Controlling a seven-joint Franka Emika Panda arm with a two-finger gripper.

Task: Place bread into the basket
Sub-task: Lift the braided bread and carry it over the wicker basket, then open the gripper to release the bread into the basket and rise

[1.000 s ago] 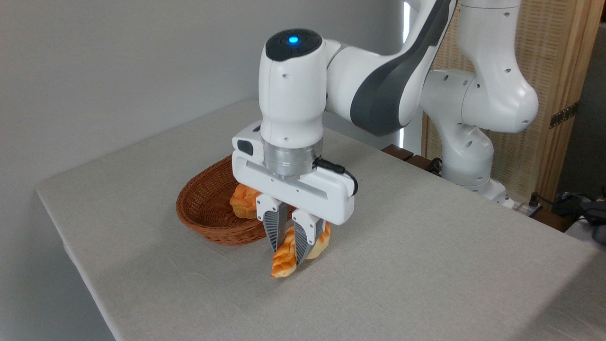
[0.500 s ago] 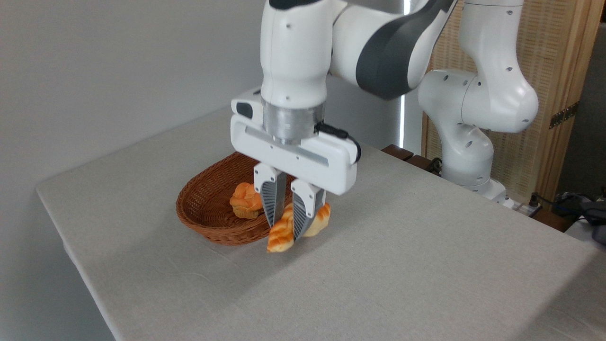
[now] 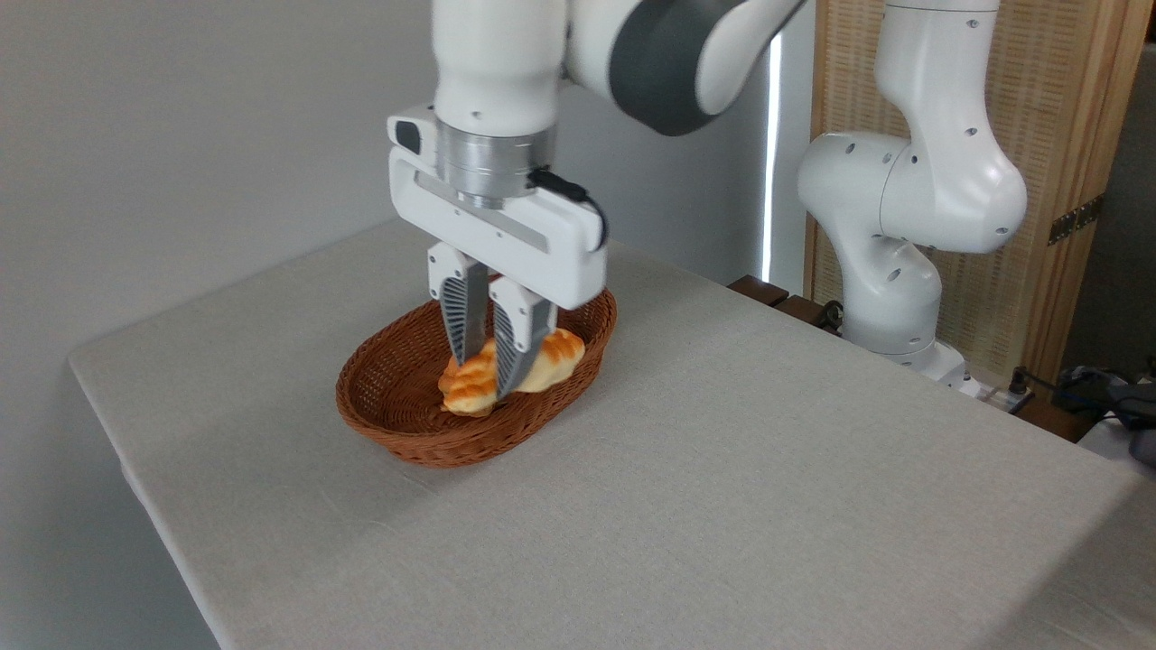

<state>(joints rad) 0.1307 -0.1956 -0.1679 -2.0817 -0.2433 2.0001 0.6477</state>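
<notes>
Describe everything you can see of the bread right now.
The bread is a long golden-orange loaf with browned ridges, blunt and rounded at its right end. The gripper is shut on its left part, holding it roughly level over the basket. Whether it touches the basket floor is unclear.

Table [image 3: 813,506]: covered in pale beige cloth, lightly creased. Wall [image 3: 181,135]: plain light grey, behind and to the left. Screen panel [image 3: 1066,117]: woven cane in a light wooden frame, dark metal hinge at right edge. Bright vertical strip of light [image 3: 775,171] beside the panel. Dark cables [image 3: 1097,388] at far right.
</notes>
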